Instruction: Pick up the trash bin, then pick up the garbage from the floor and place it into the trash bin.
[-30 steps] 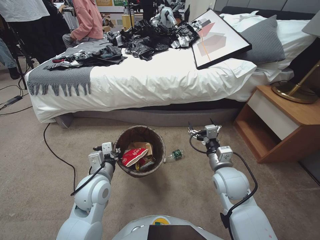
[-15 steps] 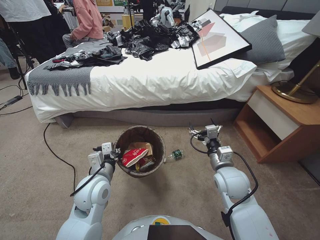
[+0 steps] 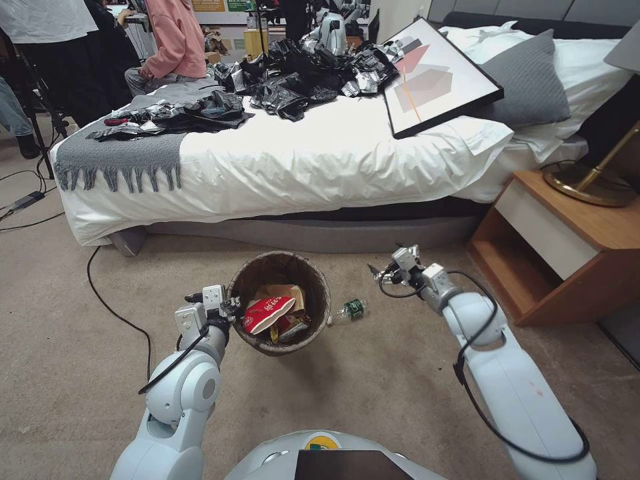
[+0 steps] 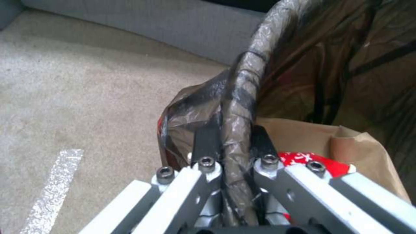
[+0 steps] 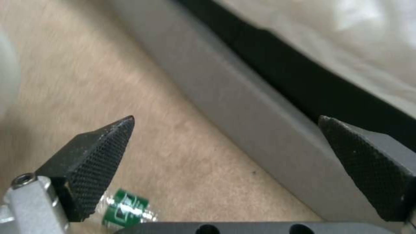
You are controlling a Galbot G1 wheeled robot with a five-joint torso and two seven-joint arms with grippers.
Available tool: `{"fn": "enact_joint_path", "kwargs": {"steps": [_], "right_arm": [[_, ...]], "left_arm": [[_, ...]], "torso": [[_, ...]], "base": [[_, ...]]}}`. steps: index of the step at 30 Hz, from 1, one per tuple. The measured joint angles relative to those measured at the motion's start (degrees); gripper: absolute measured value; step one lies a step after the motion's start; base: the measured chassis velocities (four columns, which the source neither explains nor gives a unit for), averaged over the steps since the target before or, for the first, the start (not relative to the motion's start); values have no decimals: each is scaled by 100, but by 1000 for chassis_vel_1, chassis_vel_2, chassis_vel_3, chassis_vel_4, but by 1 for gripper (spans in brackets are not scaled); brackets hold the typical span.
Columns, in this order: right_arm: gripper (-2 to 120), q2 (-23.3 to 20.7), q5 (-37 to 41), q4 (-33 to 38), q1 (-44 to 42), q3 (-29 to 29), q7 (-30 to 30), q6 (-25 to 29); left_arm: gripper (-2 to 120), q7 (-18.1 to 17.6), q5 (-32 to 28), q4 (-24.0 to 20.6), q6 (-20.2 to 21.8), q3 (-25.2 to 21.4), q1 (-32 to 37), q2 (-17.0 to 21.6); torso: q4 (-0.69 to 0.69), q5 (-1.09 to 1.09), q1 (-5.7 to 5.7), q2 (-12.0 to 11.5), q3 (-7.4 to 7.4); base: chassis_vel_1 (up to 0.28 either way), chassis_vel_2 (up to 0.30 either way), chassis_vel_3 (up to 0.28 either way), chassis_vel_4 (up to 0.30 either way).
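Note:
The trash bin (image 3: 319,283), lined with a dark brown bag, stands on the carpet in front of me. My left gripper (image 3: 231,307) is shut on its near-left rim; the left wrist view shows both fingers (image 4: 207,140) clamping the bagged rim (image 4: 242,81). Inside lie a red-and-white cup (image 3: 268,313) and brown paper (image 3: 285,291). A green-labelled clear bottle (image 3: 351,309) lies on the floor just right of the bin. My right gripper (image 3: 385,270) hangs open above and to the right of the bottle (image 5: 125,208), which shows below one fingertip (image 5: 102,156).
The bed (image 3: 320,160) with its grey base (image 3: 300,235) runs across just behind the bin. A wooden nightstand (image 3: 560,247) stands to the right. A black cable (image 3: 113,307) crosses the carpet at left. Open carpet lies around the bottle.
My right arm has moved, lowering its gripper, closer to the bottle. The left arm and the bin have stayed put.

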Motion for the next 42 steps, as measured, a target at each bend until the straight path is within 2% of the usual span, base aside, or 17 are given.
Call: {"fn": "enact_joint_path", "kwargs": {"steps": [1,4,5,7,8,9,12,13,16,19,20,25,26,34,42], "right_arm": [[100,0,0,0,0,0,0,0],[100,10,-506,-1015,573,-389,-616,520],[100,10,-506,-1015,573,-389,-616,520],[100,67,-781,-1635,893,-582,-967,961],[100,117,-976,-2057,1126,-691,-1271,1379],[100,117,-976,-2057,1126,-691,-1271,1379],[100,280,-1364,-2800,1600,-837,-1873,2215],[100,280,-1364,-2800,1600,-837,-1873,2215],[100,517,-1866,-3572,2022,-923,-2153,2778],[100,553,-1942,-3689,2079,-943,-2184,2832],[100,635,-2076,-4027,2225,-1018,-2220,2966],[100,647,-2079,-4087,2251,-1036,-2220,2984],[100,759,-2149,-4573,2455,-1183,-2197,3078],[100,873,-2133,-4953,2612,-1281,-2167,3170],[100,1063,-2004,-5943,3080,-1917,-2164,3465]], "left_arm": [[2,0,0,0,0,0,0,0],[2,0,0,-8,0,-1,11,-1],[2,0,0,-8,0,-1,11,-1],[2,0,0,-10,0,-9,18,1],[2,-1,0,-10,0,-15,20,1],[2,-1,0,-10,0,-15,20,1],[2,-1,0,16,0,-16,15,-6],[2,-1,0,16,0,-16,15,-6],[2,-1,7,67,0,-6,-13,-18],[2,-1,8,70,0,-5,-15,-20],[2,-1,11,86,0,1,-28,-33],[2,-1,11,88,0,2,-29,-32],[2,-1,16,105,0,2,-26,-39],[2,-1,24,125,0,-3,-27,-37],[2,-2,39,131,0,-22,-10,-44]], "torso": [[0,0,0,0,0],[0,1,0,0,0],[0,1,0,0,0],[1,1,0,0,0],[1,1,0,0,1],[1,1,0,0,1],[1,-1,0,0,0],[1,-1,0,0,0],[2,-1,1,0,0],[2,-1,0,0,0],[1,-1,0,0,0],[0,-1,0,0,0],[1,0,1,0,0],[-1,-1,0,0,-1],[1,0,0,0,0]], "base": [[0,0,0,0],[0,0,0,0],[0,0,0,0],[0,0,0,0],[0,0,0,0],[0,0,0,0],[0,0,0,0],[0,0,0,0],[0,0,0,0],[0,0,0,0],[0,0,0,0],[0,0,0,0],[0,0,0,0],[0,0,0,0],[0,0,0,0]]}}
